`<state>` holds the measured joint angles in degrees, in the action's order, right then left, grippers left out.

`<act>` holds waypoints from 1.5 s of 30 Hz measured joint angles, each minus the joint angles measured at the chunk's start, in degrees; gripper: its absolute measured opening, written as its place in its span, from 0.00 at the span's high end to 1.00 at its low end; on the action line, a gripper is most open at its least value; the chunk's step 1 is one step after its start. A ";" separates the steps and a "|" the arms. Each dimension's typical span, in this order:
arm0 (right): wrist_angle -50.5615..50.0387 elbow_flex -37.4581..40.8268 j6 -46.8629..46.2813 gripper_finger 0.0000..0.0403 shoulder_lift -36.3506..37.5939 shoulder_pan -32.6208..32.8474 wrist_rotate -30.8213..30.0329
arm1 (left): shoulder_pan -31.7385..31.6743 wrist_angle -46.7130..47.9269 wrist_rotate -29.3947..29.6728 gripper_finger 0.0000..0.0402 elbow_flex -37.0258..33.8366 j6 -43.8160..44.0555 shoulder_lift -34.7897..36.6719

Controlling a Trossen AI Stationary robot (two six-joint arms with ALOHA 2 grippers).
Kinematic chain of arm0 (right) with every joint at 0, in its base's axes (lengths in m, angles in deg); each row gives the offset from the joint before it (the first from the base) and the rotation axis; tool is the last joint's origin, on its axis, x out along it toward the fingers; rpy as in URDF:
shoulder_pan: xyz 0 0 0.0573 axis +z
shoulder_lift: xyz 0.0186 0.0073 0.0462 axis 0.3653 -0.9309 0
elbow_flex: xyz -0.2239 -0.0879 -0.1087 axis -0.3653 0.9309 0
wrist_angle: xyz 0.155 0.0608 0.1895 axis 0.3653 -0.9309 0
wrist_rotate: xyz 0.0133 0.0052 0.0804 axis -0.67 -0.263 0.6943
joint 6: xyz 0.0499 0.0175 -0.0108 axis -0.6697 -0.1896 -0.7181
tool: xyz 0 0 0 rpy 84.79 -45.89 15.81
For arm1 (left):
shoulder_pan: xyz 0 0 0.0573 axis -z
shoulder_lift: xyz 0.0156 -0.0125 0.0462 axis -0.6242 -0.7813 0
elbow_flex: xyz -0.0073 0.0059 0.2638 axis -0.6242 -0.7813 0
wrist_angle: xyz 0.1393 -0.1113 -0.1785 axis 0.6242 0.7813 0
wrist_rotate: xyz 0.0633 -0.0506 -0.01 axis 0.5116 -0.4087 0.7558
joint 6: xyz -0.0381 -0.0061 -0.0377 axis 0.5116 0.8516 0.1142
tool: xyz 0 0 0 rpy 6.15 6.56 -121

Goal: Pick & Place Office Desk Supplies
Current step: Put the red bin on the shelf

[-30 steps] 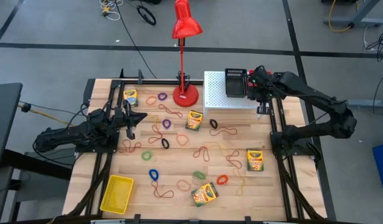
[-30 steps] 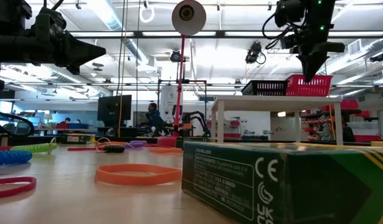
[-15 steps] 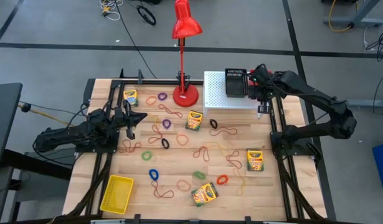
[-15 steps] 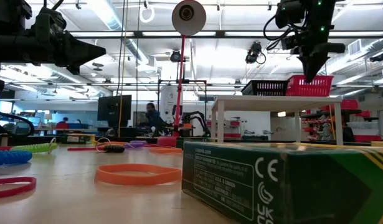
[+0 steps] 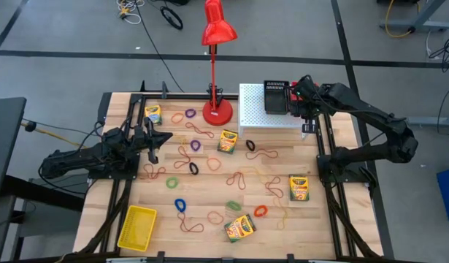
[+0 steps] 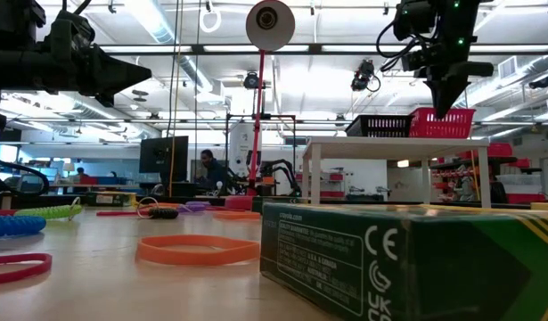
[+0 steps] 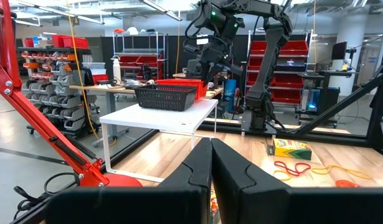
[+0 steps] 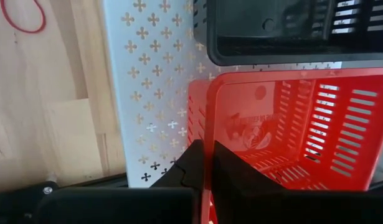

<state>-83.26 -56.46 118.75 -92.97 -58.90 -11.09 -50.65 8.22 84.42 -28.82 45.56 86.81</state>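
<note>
The right end effector (image 5: 300, 97), closed, hangs over the red basket (image 8: 291, 124); crayon boxes (image 5: 299, 187) lie well apart. The left end effector (image 5: 152, 136) is closed too.

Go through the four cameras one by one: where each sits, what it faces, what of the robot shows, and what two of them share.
High view: overhead, straight down on the table; both arms show, left gripper and right gripper.
Low view: at table-top height, level across a crayon box into the room; arms enter from above.
Left wrist view: past its shut fingers toward the white stand.
Right wrist view: down past its shut fingers into the red basket.
Shared: both wrist views show the red basket and the black basket.
</note>
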 joint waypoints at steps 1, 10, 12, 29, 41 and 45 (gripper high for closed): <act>0.00 0.00 0.00 0.95 0.00 0.00 0.00 | 0.00 0.02 0.00 0.98 0.00 0.02 0.00; 0.00 0.00 -0.02 0.95 0.00 0.00 0.55 | 0.02 0.02 -0.02 0.98 0.02 0.02 0.00; 0.00 0.00 0.00 0.95 0.00 0.00 0.55 | 0.00 0.01 -0.01 0.98 0.02 0.02 0.00; 0.44 0.00 0.44 0.95 0.00 0.00 0.61 | 0.01 0.01 -0.01 0.98 0.00 0.02 0.00; 0.79 0.00 1.30 0.89 -0.02 0.00 0.62 | 0.02 0.02 0.00 0.98 0.00 0.00 -0.01; 0.85 0.00 1.29 0.83 -0.02 0.00 0.59 | 0.00 0.01 -0.02 0.98 0.00 0.02 0.00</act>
<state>-82.41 -56.46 120.04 -92.99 -58.90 -10.50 -50.65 8.22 84.40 -28.82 45.58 86.81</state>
